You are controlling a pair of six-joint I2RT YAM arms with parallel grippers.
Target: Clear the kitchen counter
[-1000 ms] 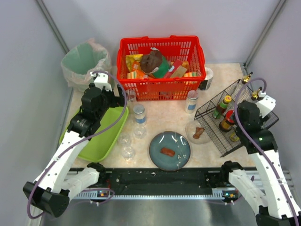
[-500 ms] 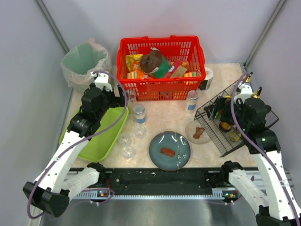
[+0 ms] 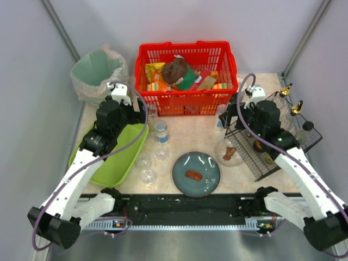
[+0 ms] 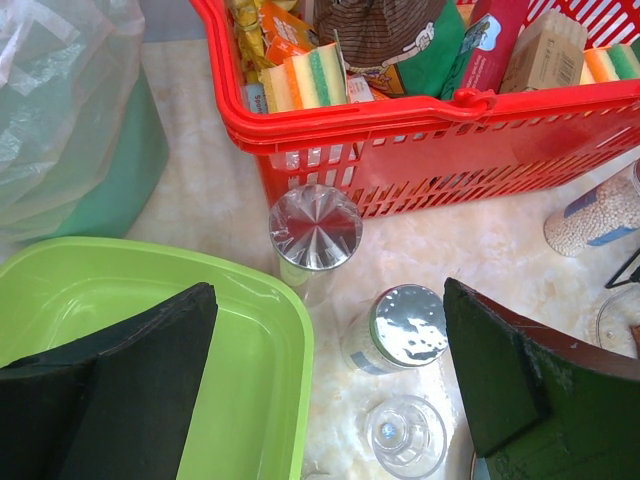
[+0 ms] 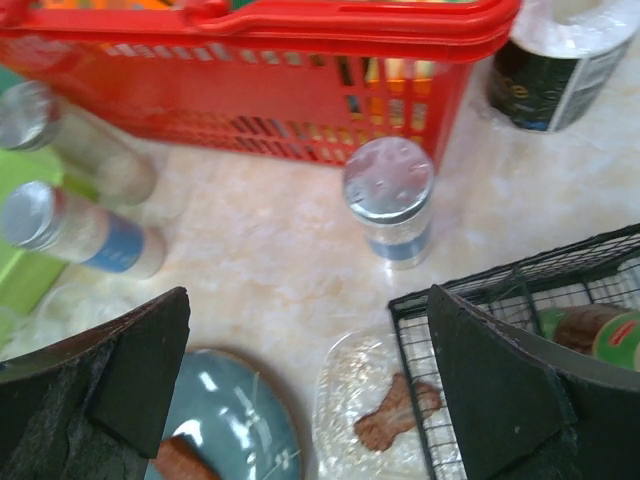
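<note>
Right arm swung left off the wire rack (image 3: 261, 166); right fingers (image 5: 500, 390) spread wide, empty, just short of the shaker jar (image 5: 388, 200), which I judge my next pick. Left fingers (image 4: 130, 380) wide, empty, over the green tray (image 4: 150, 290) rim. Worktop (image 3: 190, 133) beneath both arms, cluttered.

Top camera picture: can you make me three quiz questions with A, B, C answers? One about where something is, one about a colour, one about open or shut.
1. Where is the blue plate?
A. on the kitchen counter
B. on the floor
C. up in the air

2. What colour is the basket?
A. blue
B. red
C. yellow

3. How is the right gripper?
A. shut tight
B. open and empty
C. shut on a spoon

Answers:
1 A, it rests flat on the pale stone.
2 B, its mesh walls are bright red.
3 B, its jaws stand wide apart with nothing between them.
</note>
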